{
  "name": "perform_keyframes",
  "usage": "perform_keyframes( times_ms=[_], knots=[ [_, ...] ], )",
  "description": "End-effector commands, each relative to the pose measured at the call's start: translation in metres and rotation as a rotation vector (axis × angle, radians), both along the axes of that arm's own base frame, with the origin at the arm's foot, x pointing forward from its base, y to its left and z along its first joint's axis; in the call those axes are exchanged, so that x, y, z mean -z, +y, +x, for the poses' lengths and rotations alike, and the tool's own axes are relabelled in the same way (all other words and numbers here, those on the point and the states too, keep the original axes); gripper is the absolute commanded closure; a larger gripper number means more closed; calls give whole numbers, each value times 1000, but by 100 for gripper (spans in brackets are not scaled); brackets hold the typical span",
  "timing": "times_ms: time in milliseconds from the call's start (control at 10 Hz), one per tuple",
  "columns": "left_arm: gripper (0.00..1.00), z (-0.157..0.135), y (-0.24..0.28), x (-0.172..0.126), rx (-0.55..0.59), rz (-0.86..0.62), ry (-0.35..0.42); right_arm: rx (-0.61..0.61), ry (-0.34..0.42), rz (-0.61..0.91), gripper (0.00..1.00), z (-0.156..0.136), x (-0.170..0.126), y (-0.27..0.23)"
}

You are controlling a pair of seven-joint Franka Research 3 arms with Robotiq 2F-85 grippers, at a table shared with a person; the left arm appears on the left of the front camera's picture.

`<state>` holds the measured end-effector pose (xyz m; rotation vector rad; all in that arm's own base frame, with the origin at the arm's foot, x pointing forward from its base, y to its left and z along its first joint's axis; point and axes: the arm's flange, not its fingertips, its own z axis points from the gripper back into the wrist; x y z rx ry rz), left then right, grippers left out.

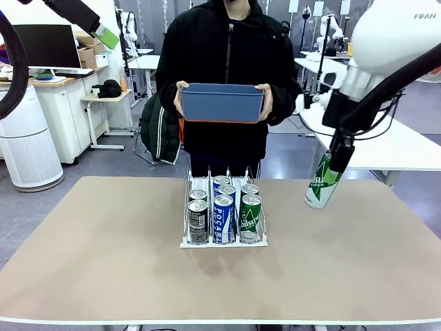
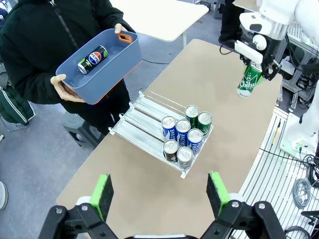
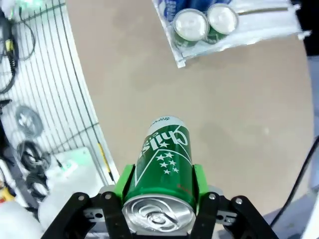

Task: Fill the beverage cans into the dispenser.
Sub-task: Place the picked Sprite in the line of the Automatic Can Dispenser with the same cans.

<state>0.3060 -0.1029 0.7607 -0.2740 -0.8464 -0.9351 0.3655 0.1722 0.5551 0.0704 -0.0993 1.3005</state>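
Right gripper [image 3: 159,185] clamped on a slim green aluminium can [image 3: 160,159], held tilted above the tan table [image 1: 103,241], well right of the white wire three-lane dispenser [image 1: 207,243]. Step: transport, likely. Next: line up behind the green lane, lower, release. Left gripper [image 2: 162,196] wide, empty.

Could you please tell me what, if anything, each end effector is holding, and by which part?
The right end effector grips a green can by its sides near the silver top. The left end effector is open and holds nothing.
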Motion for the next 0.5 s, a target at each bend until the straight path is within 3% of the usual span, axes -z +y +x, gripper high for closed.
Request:
perform_keyframes(
  times_ms=[0,200,400],
  knots=[
    [0,0,0,0,-2,-16,5,-43,-100,-23,42,-10,8,13],
    [0,0,0,0,-2,-16,5,-84,-157,-25,42,-16,28,39],
    [0,0,0,0,-2,-16,5,-102,-156,-36,42,-22,49,63]
  ],
)
